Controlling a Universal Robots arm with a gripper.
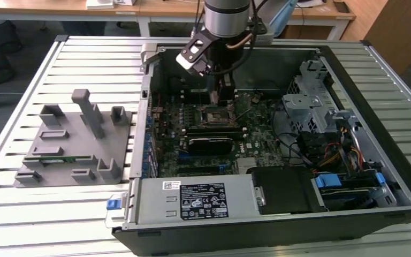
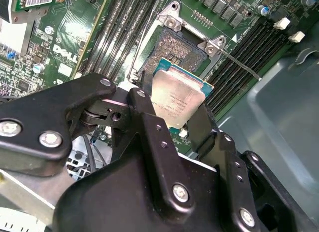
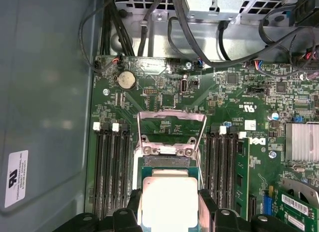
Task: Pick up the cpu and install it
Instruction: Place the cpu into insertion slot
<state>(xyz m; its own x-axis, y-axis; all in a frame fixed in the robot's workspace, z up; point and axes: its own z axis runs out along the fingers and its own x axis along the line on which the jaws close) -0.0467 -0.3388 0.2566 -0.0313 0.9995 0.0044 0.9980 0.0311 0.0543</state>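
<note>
My gripper (image 2: pixel 174 106) is shut on the cpu (image 2: pixel 177 98), a flat square chip with a silvery top and a thin green rim, held by two opposite edges between the black fingers (image 2: pixel 144 100). The cpu (image 3: pixel 169 198) hangs tilted just above the motherboard's open socket (image 2: pixel 174 48), partly overlapping its near edge. The socket's metal load frame (image 3: pixel 172 126) is swung up and open, and its lever (image 2: pixel 239 65) is released. In the exterior view the gripper (image 1: pixel 220 100) reaches down inside the computer case, right over the socket (image 1: pixel 216 115).
Memory slots (image 3: pixel 112 172) flank the socket on both sides, and a green memory stick (image 3: pixel 242 174) stands in one. A grey fixture (image 1: pixel 73 144) lies on the slatted table at the exterior view's left. The power supply (image 1: pixel 191 201), drive cage (image 1: pixel 312 101) and cables (image 3: pixel 149 27) crowd the case.
</note>
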